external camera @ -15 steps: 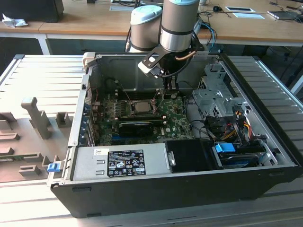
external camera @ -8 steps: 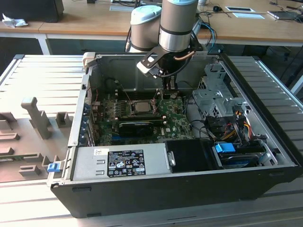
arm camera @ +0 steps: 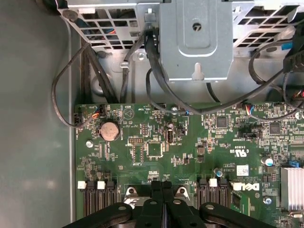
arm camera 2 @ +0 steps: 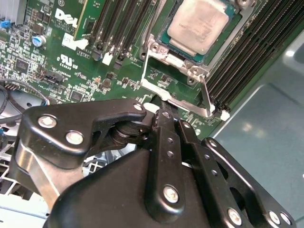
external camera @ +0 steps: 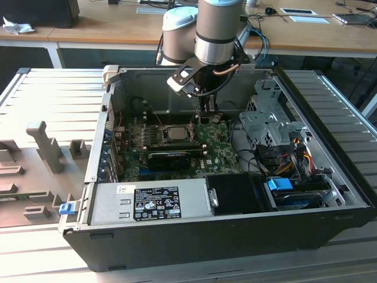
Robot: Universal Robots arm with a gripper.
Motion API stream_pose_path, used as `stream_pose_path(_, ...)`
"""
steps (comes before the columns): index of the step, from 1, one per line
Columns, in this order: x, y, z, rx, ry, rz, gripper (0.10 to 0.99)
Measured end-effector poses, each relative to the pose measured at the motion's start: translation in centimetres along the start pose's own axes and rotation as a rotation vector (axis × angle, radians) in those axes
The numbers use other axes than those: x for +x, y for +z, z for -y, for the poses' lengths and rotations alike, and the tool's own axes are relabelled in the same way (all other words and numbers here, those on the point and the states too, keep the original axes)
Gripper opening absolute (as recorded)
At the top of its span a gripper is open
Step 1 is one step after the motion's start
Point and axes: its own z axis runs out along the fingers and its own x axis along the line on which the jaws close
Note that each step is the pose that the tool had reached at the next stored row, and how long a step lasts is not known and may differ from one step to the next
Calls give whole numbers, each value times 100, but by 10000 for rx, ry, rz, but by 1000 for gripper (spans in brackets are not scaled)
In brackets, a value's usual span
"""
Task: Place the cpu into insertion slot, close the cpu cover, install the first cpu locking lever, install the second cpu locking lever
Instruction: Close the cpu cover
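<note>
Here the gripper (arm camera 2: 161, 108) has its fingers pressed together with nothing visible between them, the tips right at the free edge of the cpu cover (arm camera 2: 190, 105), which stands swung open. The cpu (arm camera 2: 202, 26) lies flat, seated on the green motherboard (arm camera: 156, 142) inside the open computer case (external camera: 177, 230)

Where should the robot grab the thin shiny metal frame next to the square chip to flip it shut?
Grip the thin square metal frame by its free bar, the one farthest from the silvery square chip, coming from the side away from the chip. It looks hinged at the chip's edge, and its middle is one big hole.
</note>
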Motion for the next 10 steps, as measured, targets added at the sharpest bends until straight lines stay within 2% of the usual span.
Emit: stream_pose_path(10, -3, -3, 129, 0, 0, 0, 106)
